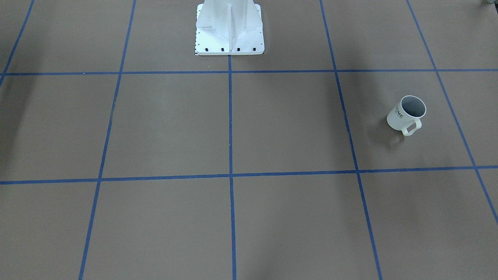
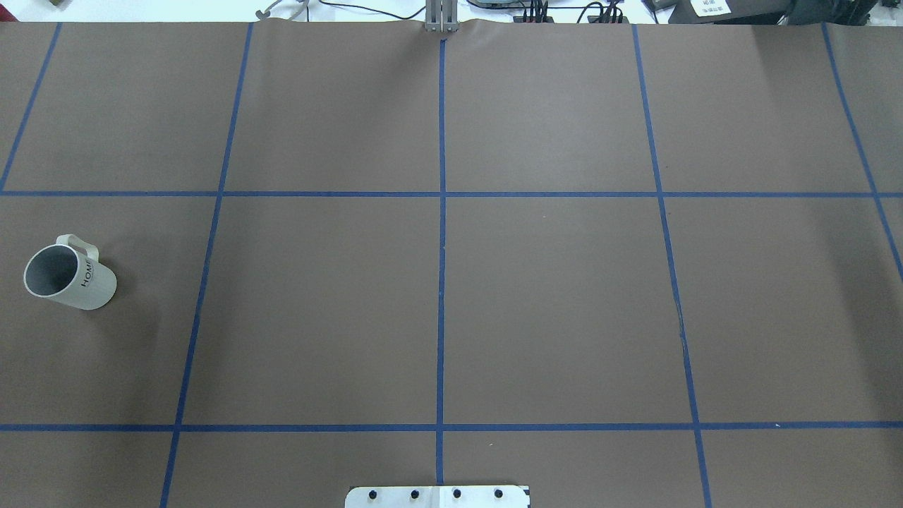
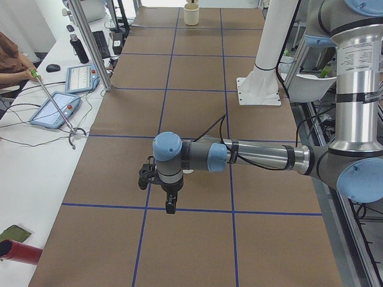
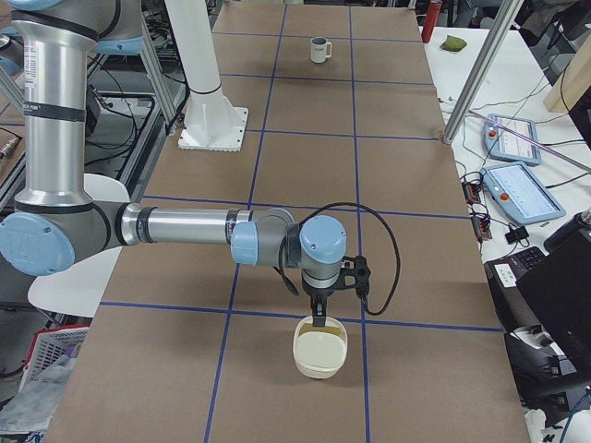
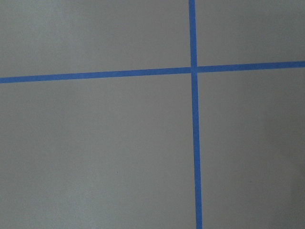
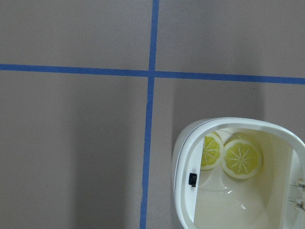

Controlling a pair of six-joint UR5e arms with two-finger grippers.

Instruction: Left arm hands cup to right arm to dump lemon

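Cup [image 2: 70, 276] stands upright on the left part of the table [image 2: 550, 282], far nearer the left gripper [image 3: 170, 206] than the right gripper [image 4: 318, 318]; whether either gripper is parted or closed cannot be told

Left arm [image 3: 257, 156] stretches flat toward 9 o'clock, right arm [image 4: 185, 226] toward 3, left gripper [image 3: 170, 206] and right gripper [image 4: 318, 312] both pointing down, openness unclear.
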